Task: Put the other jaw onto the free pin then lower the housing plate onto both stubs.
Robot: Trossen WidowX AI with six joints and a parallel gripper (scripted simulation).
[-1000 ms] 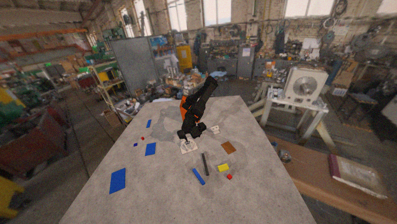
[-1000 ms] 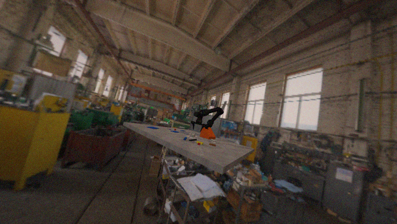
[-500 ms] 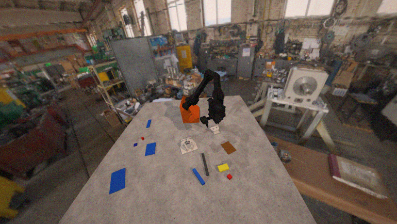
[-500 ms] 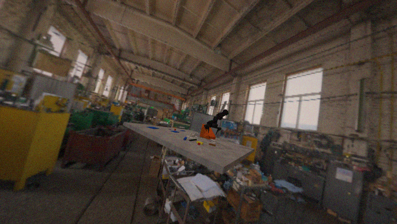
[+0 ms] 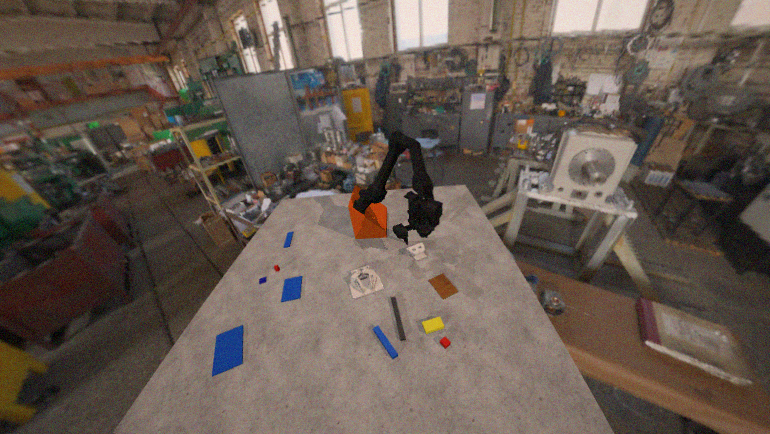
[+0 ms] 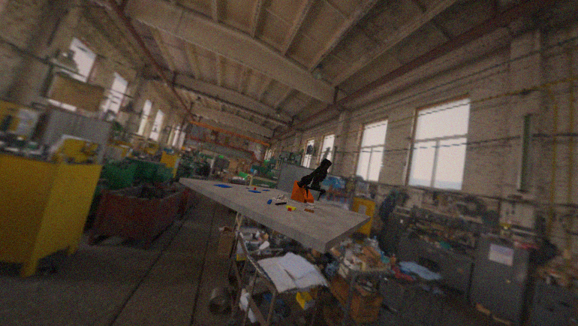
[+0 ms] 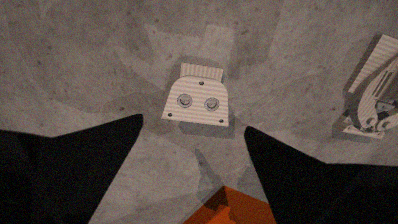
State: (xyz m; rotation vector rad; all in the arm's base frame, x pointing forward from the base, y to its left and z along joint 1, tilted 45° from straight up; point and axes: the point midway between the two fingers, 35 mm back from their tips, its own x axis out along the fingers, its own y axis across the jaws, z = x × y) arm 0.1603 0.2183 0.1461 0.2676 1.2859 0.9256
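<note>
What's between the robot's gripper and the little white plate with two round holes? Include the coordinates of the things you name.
Nothing but bare tabletop shows between the gripper (image 5: 412, 237) (image 7: 194, 124) and the plate (image 5: 417, 250) (image 7: 199, 111), in the wrist view.
</note>
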